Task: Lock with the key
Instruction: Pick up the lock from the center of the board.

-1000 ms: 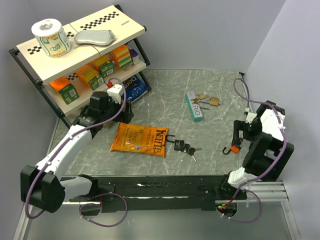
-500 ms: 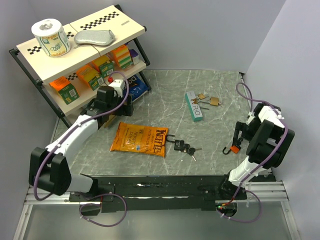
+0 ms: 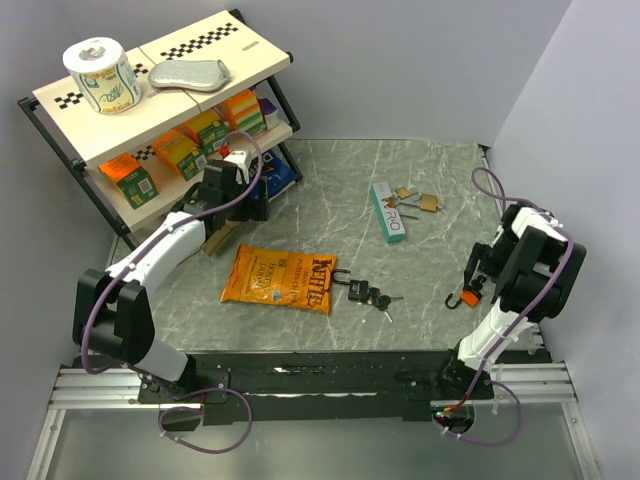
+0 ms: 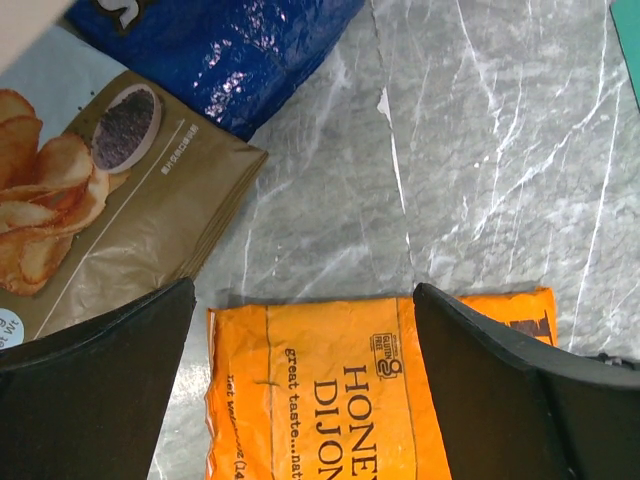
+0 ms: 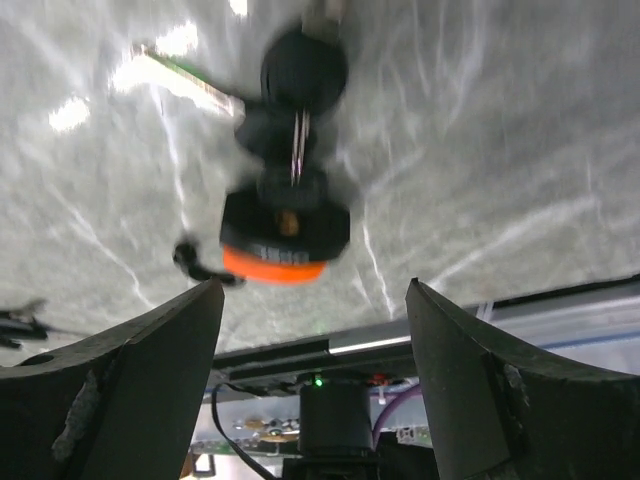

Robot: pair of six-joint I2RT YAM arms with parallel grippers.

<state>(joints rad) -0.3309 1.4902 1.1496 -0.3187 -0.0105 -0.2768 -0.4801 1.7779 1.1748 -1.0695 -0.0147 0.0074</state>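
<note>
table top (image 3: 400, 180): looked like grey marble, smooth, had a slight sheen
orange chip bag (image 3: 278, 279): crinkly plastic film, was pretty glossy
brass padlock (image 3: 428, 203): shiny yellow metal
black padlock (image 3: 358, 291): dark body, looked matt
toilet roll (image 3: 102, 75): soft paper, matt
left gripper fingers (image 4: 90, 390): were matt black, plastic-looking

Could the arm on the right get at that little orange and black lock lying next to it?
Probably yes. The right gripper hangs close over the orange lock with its jaws spread wide, and nothing lies between them on the table.
</note>
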